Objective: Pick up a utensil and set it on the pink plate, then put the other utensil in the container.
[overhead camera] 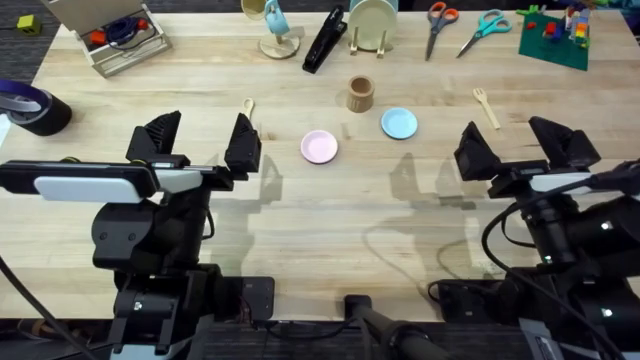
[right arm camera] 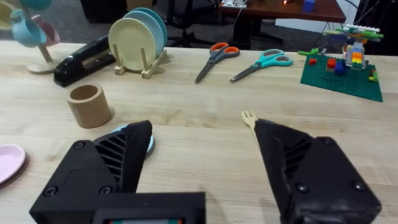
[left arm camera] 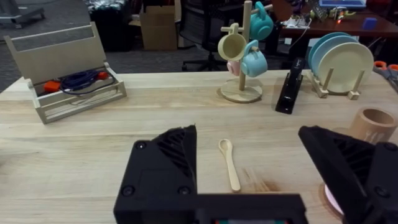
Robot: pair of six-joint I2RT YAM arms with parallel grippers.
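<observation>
A small wooden spoon [overhead camera: 248, 107] [left arm camera: 229, 163] lies on the table just beyond my left gripper [overhead camera: 200, 140] [left arm camera: 261, 180], which is open and holds nothing. The pink plate [overhead camera: 319, 147] [right arm camera: 9, 163] sits mid-table, its edge [left arm camera: 328, 200] peeking from behind a finger in the left wrist view. The wooden container [overhead camera: 360, 94] [right arm camera: 89, 105] [left arm camera: 373, 124] stands upright behind it. A wooden fork [overhead camera: 486, 106] [right arm camera: 249, 119] rests at the right, ahead of my open, empty right gripper [overhead camera: 520, 145] [right arm camera: 205, 168].
A light blue plate [overhead camera: 399, 123] lies beside the container. Along the back stand a mug tree [overhead camera: 277, 30], a black stapler [overhead camera: 325, 40], a plate rack [overhead camera: 372, 25], two scissors [overhead camera: 460, 28], a green brick baseplate [overhead camera: 553, 35] and a wooden tray [overhead camera: 115, 35]. A tape roll [overhead camera: 35, 108] sits far left.
</observation>
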